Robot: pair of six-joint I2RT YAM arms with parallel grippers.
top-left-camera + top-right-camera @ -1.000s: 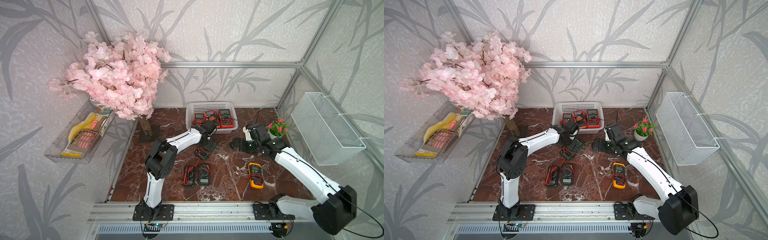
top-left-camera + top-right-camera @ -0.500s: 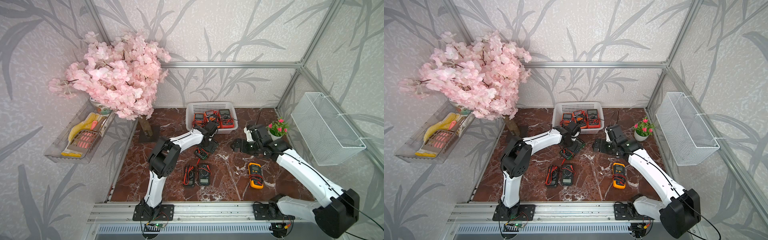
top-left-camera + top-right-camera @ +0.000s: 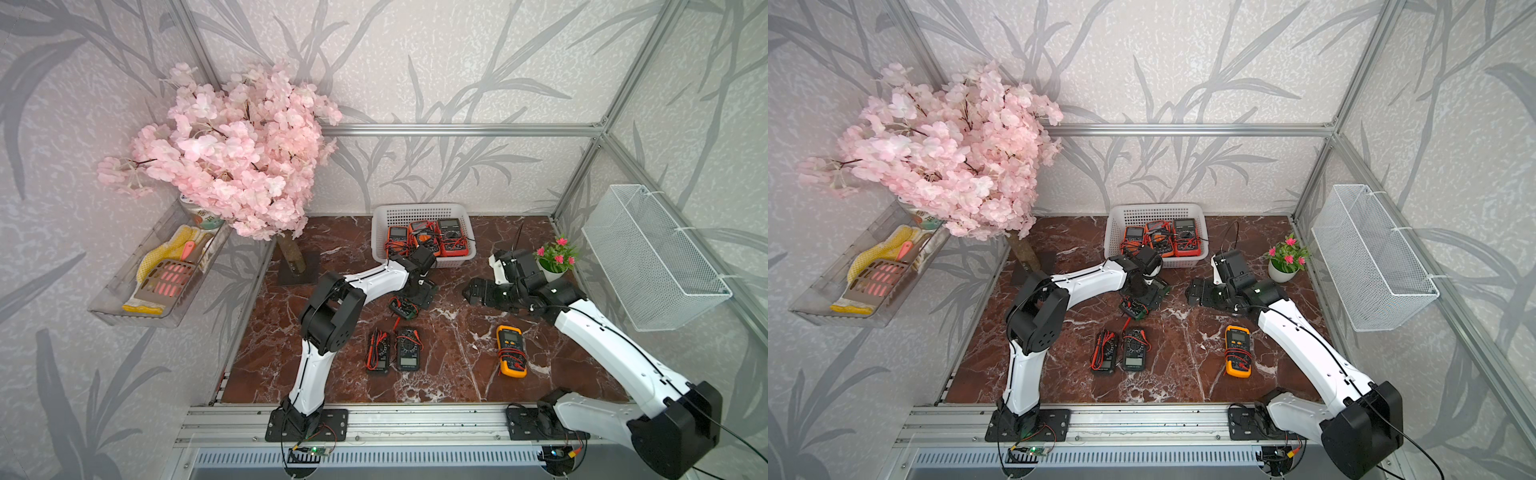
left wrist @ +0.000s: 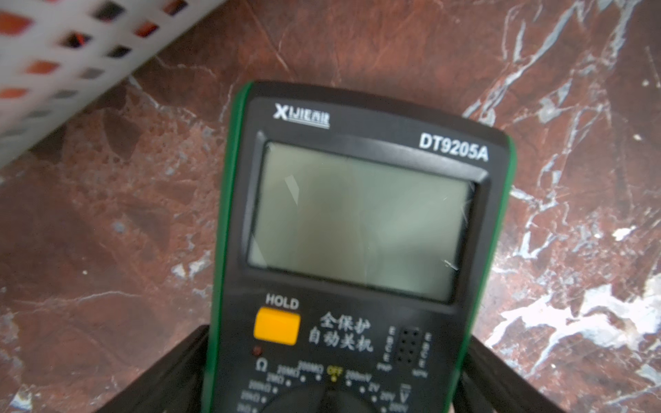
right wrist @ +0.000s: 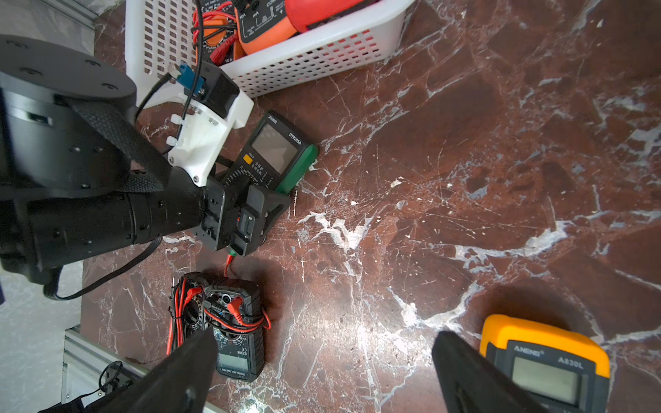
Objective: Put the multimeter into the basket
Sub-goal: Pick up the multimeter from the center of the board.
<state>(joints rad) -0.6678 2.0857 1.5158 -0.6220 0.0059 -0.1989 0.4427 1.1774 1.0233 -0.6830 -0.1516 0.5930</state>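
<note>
I count seven multimeters (image 3: 511, 351): three in the one plastic basket (image 3: 419, 206), four outside it. Also one wire basket (image 3: 648, 257), one tray (image 3: 137, 307), one potted plant (image 3: 555, 259), one blossom tree (image 3: 232, 166).

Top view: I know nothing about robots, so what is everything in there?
table: one, red-brown marble, underneath everything
basket: one, white plastic, table's far edge
multimeters in the basket: three, orange and red, side by side
green multimeter: one, green-edged black, just in front of the basket
black multimeters: two, red leads, side by side mid-table
yellow multimeter: one, yellow, table's half on the robot's right
blossom tree: one, pink, far corner, robot's left
potted plant: one, pink flowers, white pot, far corner, robot's right
wire basket: one, white, wall on the robot's right
tray: one, clear, wall on the robot's left
left gripper: one, black, jaws astride the green multimeter, grip unclear
right gripper: one, black, open and empty, over the table
</note>
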